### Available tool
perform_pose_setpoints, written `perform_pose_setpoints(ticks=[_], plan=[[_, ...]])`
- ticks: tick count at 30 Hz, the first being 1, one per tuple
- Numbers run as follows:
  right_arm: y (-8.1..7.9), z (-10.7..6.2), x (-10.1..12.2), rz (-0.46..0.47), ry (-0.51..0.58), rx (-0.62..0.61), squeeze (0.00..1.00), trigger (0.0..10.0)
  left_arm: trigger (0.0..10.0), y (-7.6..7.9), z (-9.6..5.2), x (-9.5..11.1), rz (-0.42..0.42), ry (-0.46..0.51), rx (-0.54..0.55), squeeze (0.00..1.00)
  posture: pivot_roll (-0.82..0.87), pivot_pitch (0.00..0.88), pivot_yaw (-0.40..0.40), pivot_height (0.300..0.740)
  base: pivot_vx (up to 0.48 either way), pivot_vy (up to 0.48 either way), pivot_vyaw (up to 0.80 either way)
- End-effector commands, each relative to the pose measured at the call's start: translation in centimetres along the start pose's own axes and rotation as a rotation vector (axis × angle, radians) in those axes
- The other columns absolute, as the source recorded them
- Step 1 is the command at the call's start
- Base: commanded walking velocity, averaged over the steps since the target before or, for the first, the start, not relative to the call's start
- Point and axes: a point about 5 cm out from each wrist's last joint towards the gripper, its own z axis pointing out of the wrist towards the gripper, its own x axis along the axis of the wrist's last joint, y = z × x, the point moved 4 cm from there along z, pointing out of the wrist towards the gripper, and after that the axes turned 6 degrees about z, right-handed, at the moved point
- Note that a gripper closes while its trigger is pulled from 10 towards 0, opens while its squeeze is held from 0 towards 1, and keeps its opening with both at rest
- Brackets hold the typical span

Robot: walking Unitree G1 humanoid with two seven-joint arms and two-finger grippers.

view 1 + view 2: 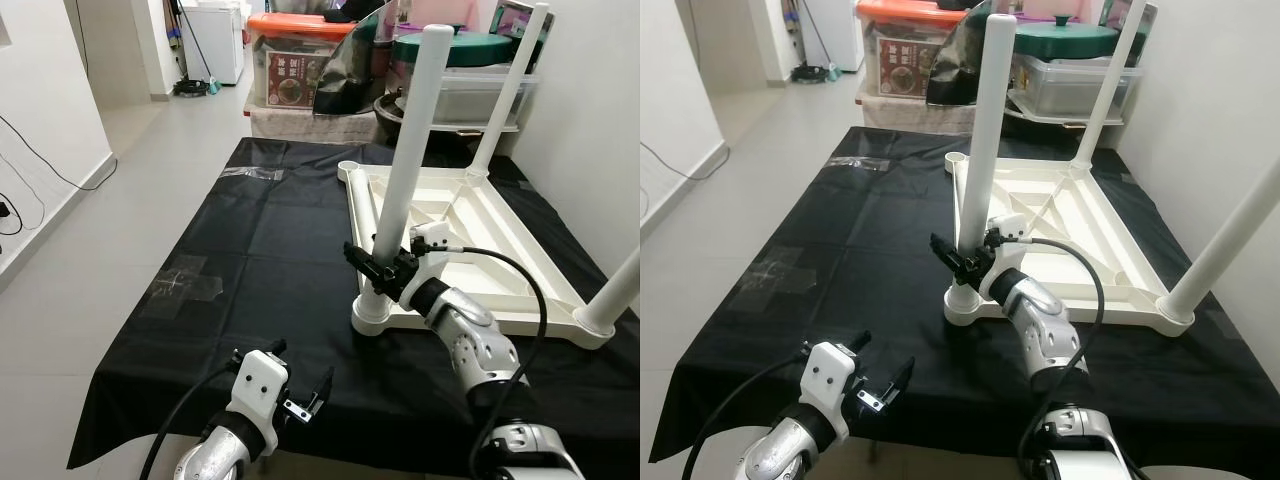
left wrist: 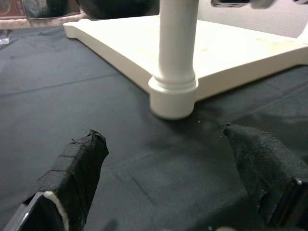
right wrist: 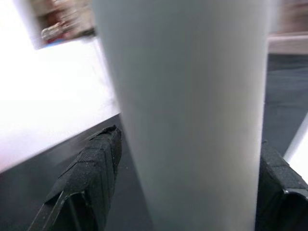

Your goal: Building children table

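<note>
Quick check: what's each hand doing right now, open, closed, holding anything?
Left hand: open, empty, low over the black cloth.
Right hand: fingers either side of the near table leg; firm grip cannot be told.

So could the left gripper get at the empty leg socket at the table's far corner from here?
Probably not as it stands. The left gripper hovers open over the cloth at the near edge, while the socket sits far across the upturned table; the robot would likely need to step round.
</note>
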Motion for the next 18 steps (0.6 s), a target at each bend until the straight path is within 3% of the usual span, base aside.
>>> perform_pose_setpoints(ticks=[1, 5, 8, 9, 10, 12, 13, 17, 18], plan=[[-3.4, 1.4, -2.2, 0.022, -0.115, 0.256, 0.0, 10.0, 10.0, 0.2, 0.2, -0.3, -0.006, -0.005, -0.01, 0.0, 0.11, 0.0, -0.078, 0.74, 0.0, 0.0, 0.0], [-4.3, 1.6, -2.4, 0.041, -0.138, 0.33, 0.0, 10.0, 10.0, 0.2, 0.1, -0.3, -0.005, -0.006, -0.008, 0.0, 0.12, 0.0, -0.081, 0.74, 0.0, 0.0, 0.0], [-6.4, 1.0, -3.1, 0.052, -0.211, 0.513, 0.0, 10.0, 10.0, 0.2, 0.1, -0.4, -0.005, -0.007, -0.007, 0.0, 0.12, 0.0, -0.076, 0.74, 0.0, 0.0, 0.0], [-6.4, 1.0, -3.1, 0.052, -0.211, 0.513, 0.0, 10.0, 10.0, 0.2, 0.1, -0.4, -0.005, -0.007, -0.007, 0.0, 0.12, 0.0, -0.076, 0.74, 0.0, 0.0, 0.0], [-6.8, 1.2, -3.7, 0.021, -0.237, 0.533, 0.0, 4.8, 10.0, 0.2, 0.1, -0.4, -0.007, -0.009, -0.008, 0.0, 0.12, 0.0, -0.075, 0.74, 0.0, 0.0, 0.0], [-6.9, 1.3, -3.9, 0.011, -0.242, 0.532, 0.0, 4.8, 10.0, 0.2, 0.1, -0.4, -0.008, -0.009, -0.009, 0.0, 0.12, 0.0, -0.075, 0.74, 0.0, 0.0, 0.0], [-6.7, 1.7, -4.1, 0.008, -0.23, 0.495, 0.0, 0.0, 10.0, 0.3, 0.1, -0.4, -0.009, -0.008, -0.009, 0.0, 0.12, 0.0, -0.075, 0.74, 0.0, 0.0, 0.0], [-6.4, 2.2, -4.1, 0.006, -0.207, 0.446, 0.0, 0.0, 10.0, 0.3, 0.1, -0.4, -0.009, -0.007, -0.01, 0.0, 0.12, 0.0, -0.075, 0.74, 0.0, 0.0, 0.0], [-5.8, 2.6, -3.9, -0.022, -0.17, 0.368, 0.0, 0.0, 10.0, 0.2, 0.1, -0.4, -0.009, -0.007, -0.009, 0.0, 0.11, 0.0, -0.075, 0.74, 0.0, 0.0, 0.0]])
